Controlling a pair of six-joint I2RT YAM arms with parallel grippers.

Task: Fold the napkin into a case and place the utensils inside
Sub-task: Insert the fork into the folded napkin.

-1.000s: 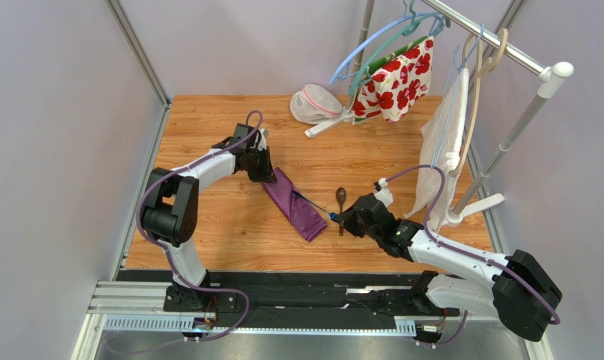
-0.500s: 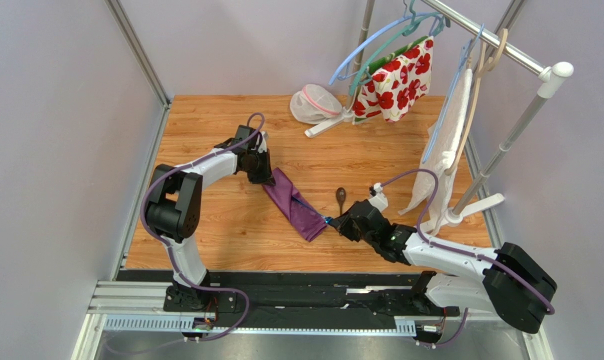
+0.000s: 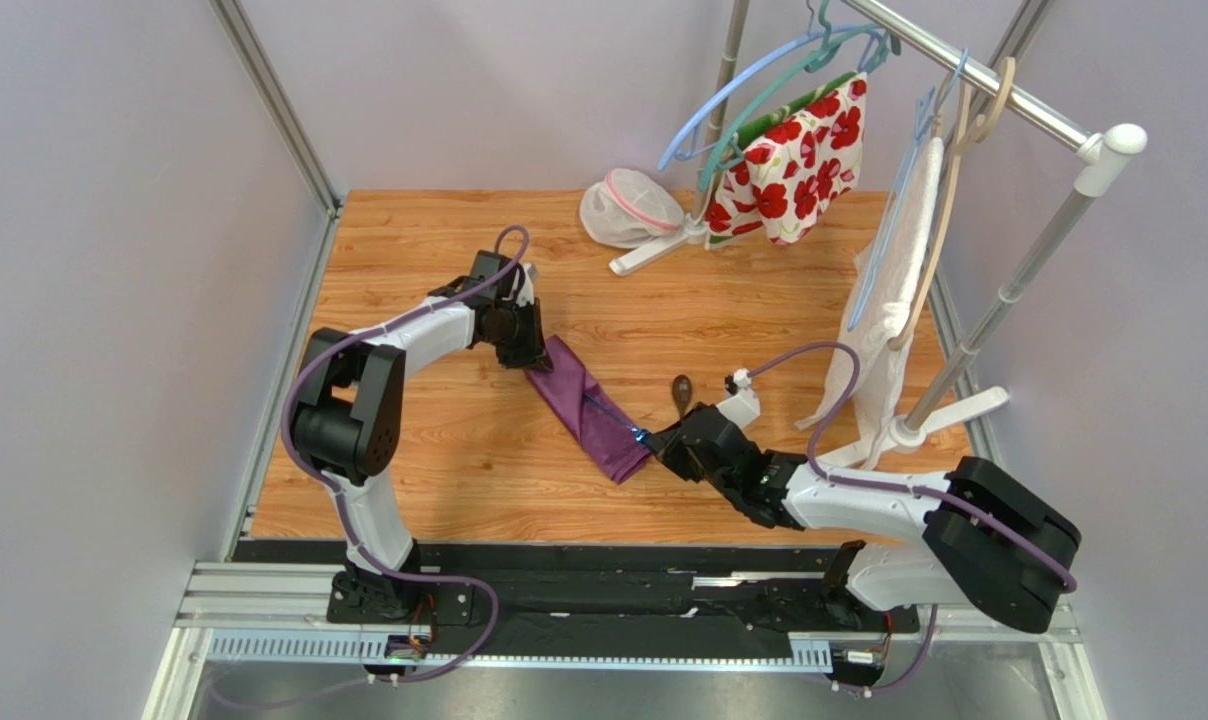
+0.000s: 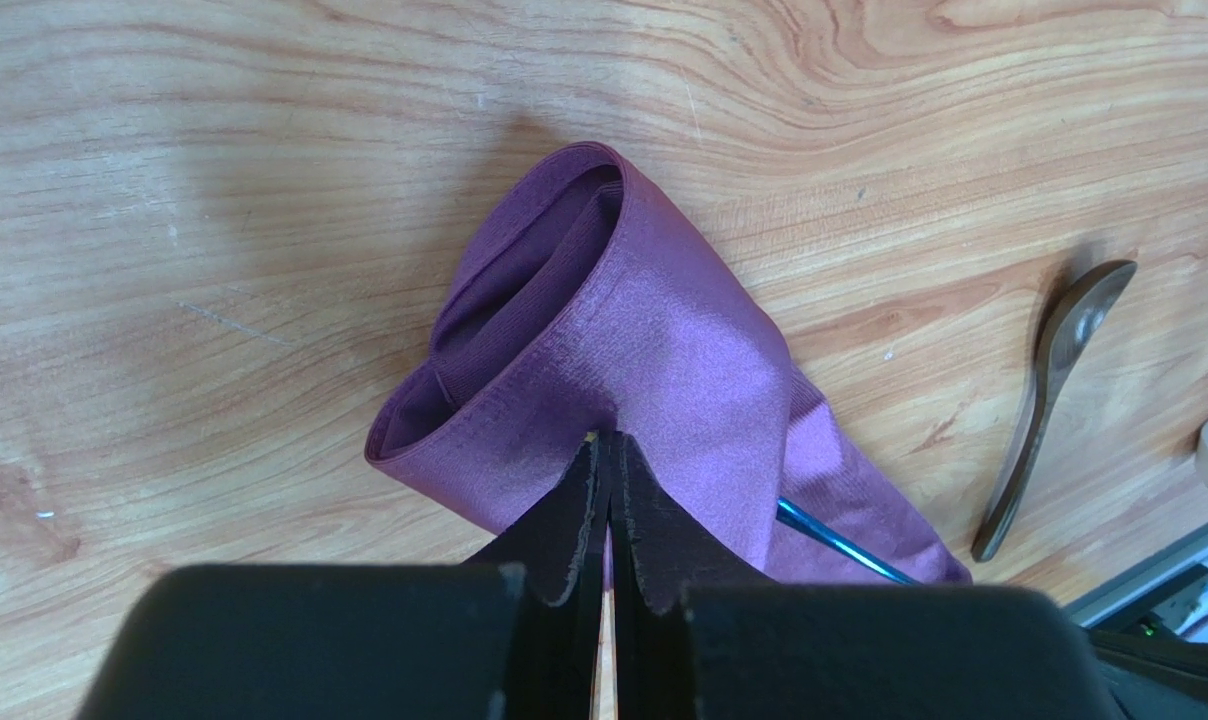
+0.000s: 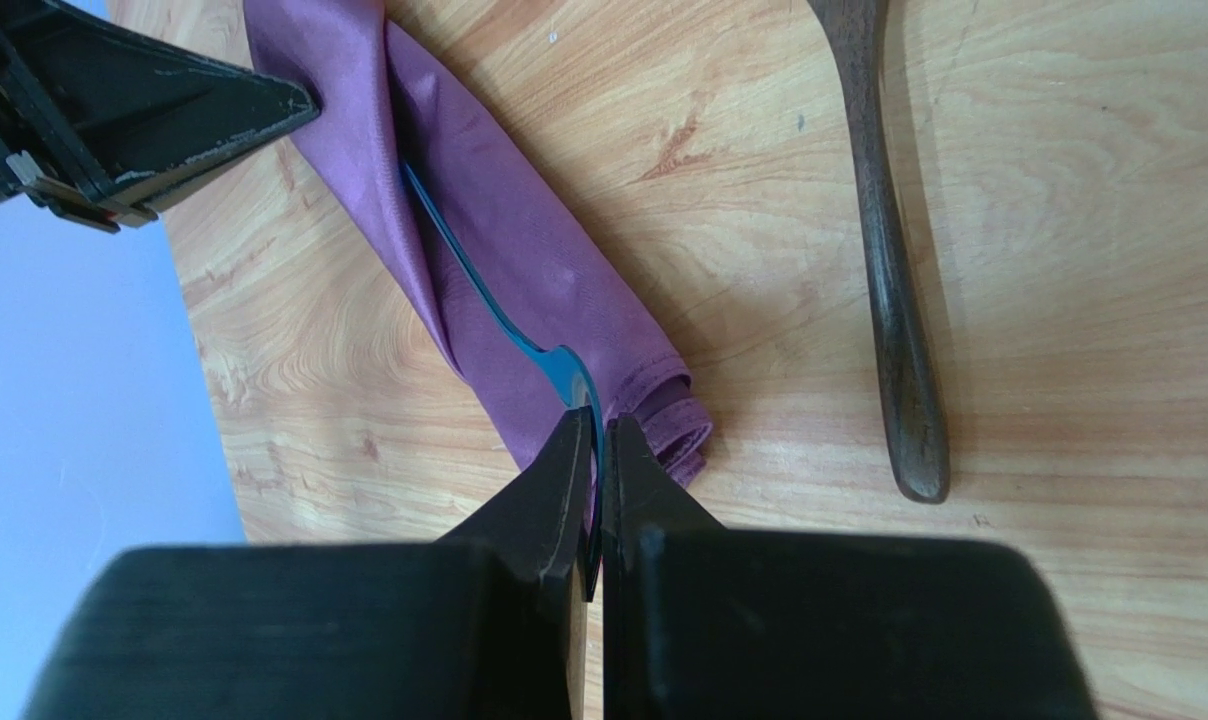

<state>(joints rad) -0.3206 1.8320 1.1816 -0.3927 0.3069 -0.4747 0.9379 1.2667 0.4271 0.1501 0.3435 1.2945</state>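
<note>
Left gripper [image 4: 607,450] is clamped on the far end of the folded purple case [image 4: 670,345], which lies slantwise mid-table [image 3: 415,240], while the right gripper [image 5: 595,428] pinches the slim blue utensil [image 5: 558,365] poking into its near end, and the spoon [image 5: 884,255] lies on the wood just beside.

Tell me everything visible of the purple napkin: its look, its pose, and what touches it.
The napkin is plum cloth with a slight sheen, folded into a narrow strip that lies flat and diagonal on the wooden table. One end gapes open like a pocket. The left gripper is shut on its edge near that end. A thin blue utensil lies in its fold, held by the right gripper. The spoon lies apart.
</note>
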